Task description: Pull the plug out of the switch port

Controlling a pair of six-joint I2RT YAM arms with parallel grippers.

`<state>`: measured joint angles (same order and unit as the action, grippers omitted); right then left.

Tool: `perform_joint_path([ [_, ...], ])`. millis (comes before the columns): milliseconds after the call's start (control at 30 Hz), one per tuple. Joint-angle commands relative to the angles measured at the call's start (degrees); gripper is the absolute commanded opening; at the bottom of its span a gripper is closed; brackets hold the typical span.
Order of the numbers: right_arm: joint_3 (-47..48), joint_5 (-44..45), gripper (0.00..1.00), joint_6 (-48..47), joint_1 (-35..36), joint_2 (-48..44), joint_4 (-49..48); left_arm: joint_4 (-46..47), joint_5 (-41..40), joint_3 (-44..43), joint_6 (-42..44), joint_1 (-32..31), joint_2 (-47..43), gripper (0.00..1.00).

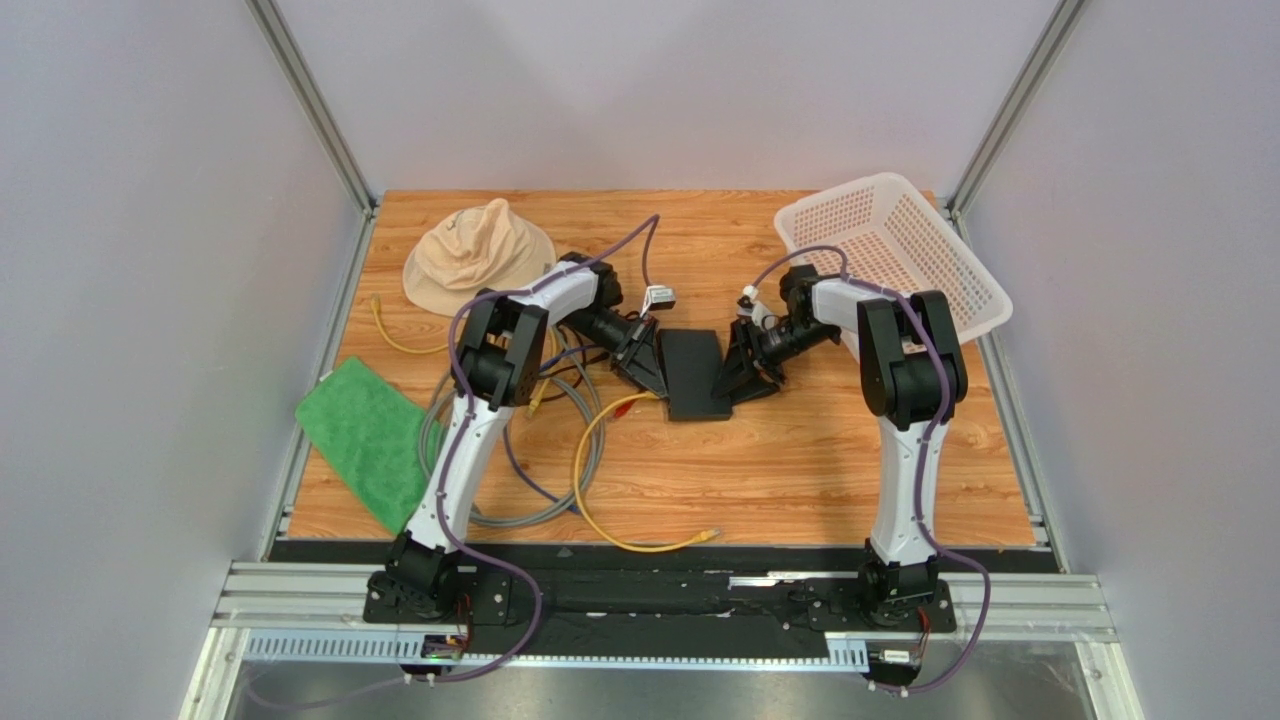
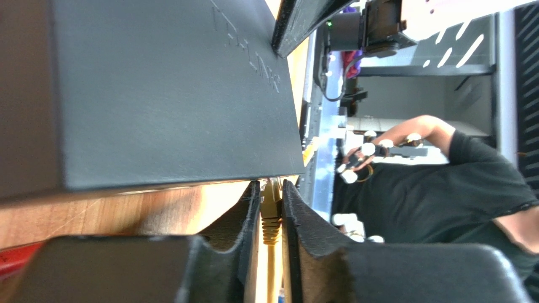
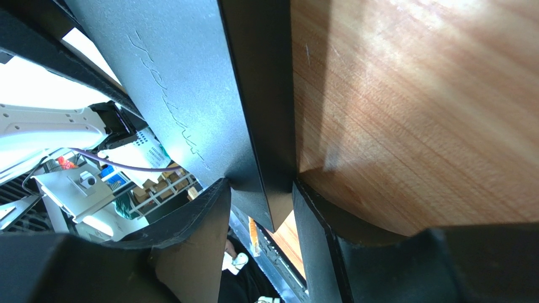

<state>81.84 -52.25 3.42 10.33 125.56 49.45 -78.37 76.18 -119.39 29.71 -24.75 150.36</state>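
The switch [image 1: 694,372], a flat matte black box, lies mid-table between both grippers. A yellow plug [image 2: 271,214] sticks into the switch's [image 2: 158,95] left edge, and its yellow cable [image 1: 594,480] loops toward the table's front. My left gripper [image 2: 271,188] is shut on the plug, both pads pressing its sides right at the port. In the top view the left gripper [image 1: 643,368] sits at the switch's left edge. My right gripper [image 1: 739,375] is at the switch's right edge. Its fingers [image 3: 212,214] clamp a corner of the switch [image 3: 190,95] across its thickness.
A tan hat [image 1: 473,252] lies at the back left and a green cloth [image 1: 365,435] at the left edge. Grey cable coils [image 1: 526,473] lie beside the left arm. A white basket [image 1: 894,255] stands tilted at the back right.
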Motion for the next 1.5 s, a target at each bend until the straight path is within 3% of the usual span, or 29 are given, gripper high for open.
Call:
perform_joint_path([
  [0,-2.5,7.2,0.49,-2.0,2.7,5.3,-0.7,10.6,3.5,2.5,-13.5,-2.3,-2.0,0.12],
  [33,-2.6,7.9,0.49,-2.0,2.8,4.2,-0.8,15.9,2.6,3.5,-20.0,-2.3,-2.4,0.09],
  [133,-3.2,12.6,0.51,-1.6,2.9,0.7,-3.4,20.0,0.8,6.0,-25.1,-2.5,-3.8,0.0],
  [400,-3.0,22.5,0.52,-8.2,2.9,-14.8,-6.5,21.8,-1.3,10.6,-27.3,-2.5,-4.4,0.0],
  [567,-10.2,24.3,0.41,-10.2,5.7,-25.5,-16.6,22.5,-1.4,10.1,-27.8,-2.5,-3.0,0.0],
  [667,-8.8,25.0,0.3,-10.8,9.1,-23.6,-16.1,22.6,-1.7,9.6,-27.9,-2.5,-2.4,0.0],
  [700,-8.5,25.1,0.21,-10.5,9.8,-21.9,-15.8,22.4,-1.7,9.5,-27.6,-2.5,-2.4,0.0],
  [800,-7.6,25.3,0.05,-8.6,12.3,-17.6,-15.4,21.9,-2.0,9.4,-27.5,-2.5,-2.1,0.0],
  [900,-6.9,27.1,0.0,-5.7,13.4,-14.9,-15.3,21.1,-2.3,8.2,-27.2,-2.4,-2.0,0.0],
  [1033,-7.2,28.4,0.0,-4.0,14.1,-12.4,-14.6,19.7,-2.6,8.4,-25.9,-2.2,-2.4,0.0],
  [1167,-7.3,28.7,0.0,-4.6,14.5,-12.1,-13.9,23.9,-2.1,15.1,-28.0,-2.1,-5.1,0.0],
  [1233,-6.7,29.0,0.0,-4.7,14.5,-11.6,-13.4,22.8,-2.6,12.2,-27.7,-1.4,-4.2,0.0],
  [1367,-6.6,29.4,0.0,-4.5,14.4,-11.0,-13.2,17.5,-8.5,-2.1,-23.9,0.0,-1.0,0.0],
  [1467,-6.7,29.1,0.0,-4.7,14.5,-10.8,-12.9,16.8,-7.8,-1.9,-23.3,0.2,-1.0,0.0],
])
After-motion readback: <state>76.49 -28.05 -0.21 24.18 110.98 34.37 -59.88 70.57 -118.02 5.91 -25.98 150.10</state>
